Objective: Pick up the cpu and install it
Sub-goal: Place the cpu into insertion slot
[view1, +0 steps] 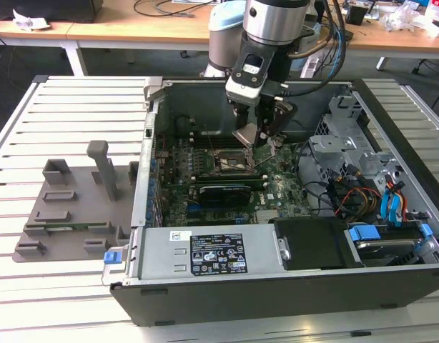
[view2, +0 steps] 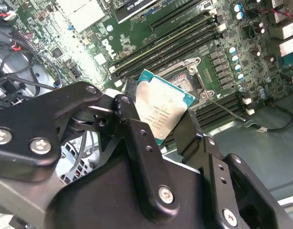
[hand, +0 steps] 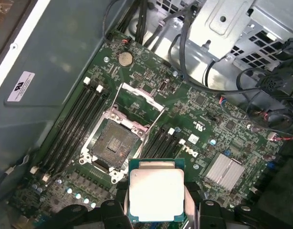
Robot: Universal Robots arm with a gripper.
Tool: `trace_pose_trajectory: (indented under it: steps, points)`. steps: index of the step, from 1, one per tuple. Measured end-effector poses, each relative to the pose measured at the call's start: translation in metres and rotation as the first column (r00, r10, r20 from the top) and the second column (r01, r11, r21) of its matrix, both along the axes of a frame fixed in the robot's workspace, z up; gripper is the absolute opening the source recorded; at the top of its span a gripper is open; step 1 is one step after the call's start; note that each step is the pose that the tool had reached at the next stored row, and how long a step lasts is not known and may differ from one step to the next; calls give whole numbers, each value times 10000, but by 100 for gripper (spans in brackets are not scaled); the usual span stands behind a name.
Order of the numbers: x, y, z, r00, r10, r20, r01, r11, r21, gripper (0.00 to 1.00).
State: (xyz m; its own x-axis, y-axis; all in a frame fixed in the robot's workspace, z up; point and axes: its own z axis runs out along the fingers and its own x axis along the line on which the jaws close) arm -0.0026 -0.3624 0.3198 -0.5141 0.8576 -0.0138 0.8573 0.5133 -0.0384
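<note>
The cpu (hand: 156, 193) is a flat square chip with a pale silver top and a green rim, held between my gripper's black fingers (view2: 132, 125). It also shows in the second wrist view as the cpu (view2: 162, 109). My gripper (view1: 261, 137) hangs inside the open computer case (view1: 291, 286), a little above the motherboard. The black socket (hand: 113, 141) lies beside and beyond the cpu, with its hinged metal frame (hand: 139, 100) swung open. In the exterior view the socket (view1: 230, 161) sits just to the left of my gripper.
A grey fixture plate (view1: 69, 207) with raised blocks lies at the exterior view's left of the case. Inside the case are a power supply (view1: 205, 254), a metal drive cage (view1: 344, 146) with loose cables (view1: 362, 196), memory slots (hand: 72, 129) and a silver heatsink (hand: 224, 171).
</note>
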Motion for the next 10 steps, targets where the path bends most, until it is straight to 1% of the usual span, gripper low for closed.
trace_pose_trajectory:
  steps: [1,2,5,7,9,10]
  points:
    - [0,0,0,9999,-154,0,154,9999,-1,55]
    - [0,0,0,9992,-403,0,403,9992,-3,55]
    - [0,0,0,9963,-862,1,862,9963,-6,55]
    - [0,0,0,9924,-1229,0,1229,9924,-10,55]
    - [0,0,0,9883,-1528,1,1528,9883,-13,55]
    - [0,0,0,9869,-1611,1,1611,9869,-14,55]
